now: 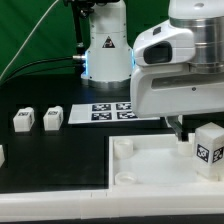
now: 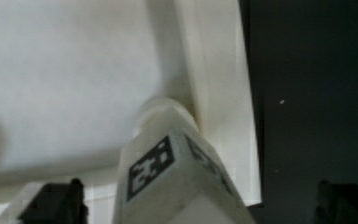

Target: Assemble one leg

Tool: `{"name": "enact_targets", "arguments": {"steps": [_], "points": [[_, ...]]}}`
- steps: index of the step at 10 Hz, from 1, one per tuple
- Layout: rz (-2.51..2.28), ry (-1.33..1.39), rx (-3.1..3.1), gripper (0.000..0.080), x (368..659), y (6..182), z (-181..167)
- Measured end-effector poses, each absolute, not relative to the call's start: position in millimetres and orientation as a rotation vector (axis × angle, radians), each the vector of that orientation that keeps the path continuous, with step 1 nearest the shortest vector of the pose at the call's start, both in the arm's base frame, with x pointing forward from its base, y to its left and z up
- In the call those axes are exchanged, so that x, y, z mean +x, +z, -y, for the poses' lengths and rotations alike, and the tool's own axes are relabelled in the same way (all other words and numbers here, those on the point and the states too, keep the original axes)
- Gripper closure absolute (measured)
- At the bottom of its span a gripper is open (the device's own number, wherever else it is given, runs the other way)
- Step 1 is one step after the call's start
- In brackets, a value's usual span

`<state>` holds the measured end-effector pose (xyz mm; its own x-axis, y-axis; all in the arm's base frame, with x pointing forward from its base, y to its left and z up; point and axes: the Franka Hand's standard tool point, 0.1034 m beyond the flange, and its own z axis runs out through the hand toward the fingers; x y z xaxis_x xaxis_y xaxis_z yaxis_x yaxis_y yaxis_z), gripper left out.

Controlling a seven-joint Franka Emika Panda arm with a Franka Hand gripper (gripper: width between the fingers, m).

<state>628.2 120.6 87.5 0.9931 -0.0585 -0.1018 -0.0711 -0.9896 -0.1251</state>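
The leg (image 1: 207, 148), a small white plastic block with a black-and-white square marker on its face, stands upright on the large white tray-shaped plastic piece (image 1: 150, 182), close to that piece's end at the exterior view's right. In the wrist view the leg (image 2: 162, 170) sits right up against the tray's raised rim (image 2: 215, 90), with the black table (image 2: 318, 90) beyond.

The arm's two-finger gripper (image 2: 199, 203) hangs over the leg with its dark fingertips (image 2: 55, 200) spread wide. The leg lies between them and neither tip touches it. From the exterior view the gripper (image 1: 178, 127) is mostly hidden under the bulky white wrist, so I can't quite tell how high it hangs above the tray.

Well apart, toward the exterior view's left, two more small white marked blocks (image 1: 23, 120) (image 1: 52, 117) stand side by side on the table. The thin flat white marker board (image 1: 110, 110) lies just beside them.
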Motion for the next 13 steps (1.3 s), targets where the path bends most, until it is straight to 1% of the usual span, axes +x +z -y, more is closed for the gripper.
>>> {"name": "enact_targets", "arguments": {"steps": [4, 7, 8, 9, 10, 11, 12, 13], "points": [[0.573, 0.106, -2.950, 0.0150, 629.0, 88.0, -117.8], [0.589, 0.105, -2.944, 0.0150, 628.5, 87.5, -117.6], [0.589, 0.106, -2.944, 0.0243, 628.4, 87.4, -117.5], [0.589, 0.106, -2.944, 0.0243, 628.3, 87.3, -117.5], [0.589, 0.106, -2.944, 0.0427, 628.3, 87.2, -117.4], [0.587, 0.105, -2.947, 0.0427, 628.8, 87.3, -115.2], [0.586, 0.105, -2.948, 0.0500, 629.0, 87.3, -114.9], [0.585, 0.105, -2.948, 0.0500, 629.0, 87.3, -114.7]]}}
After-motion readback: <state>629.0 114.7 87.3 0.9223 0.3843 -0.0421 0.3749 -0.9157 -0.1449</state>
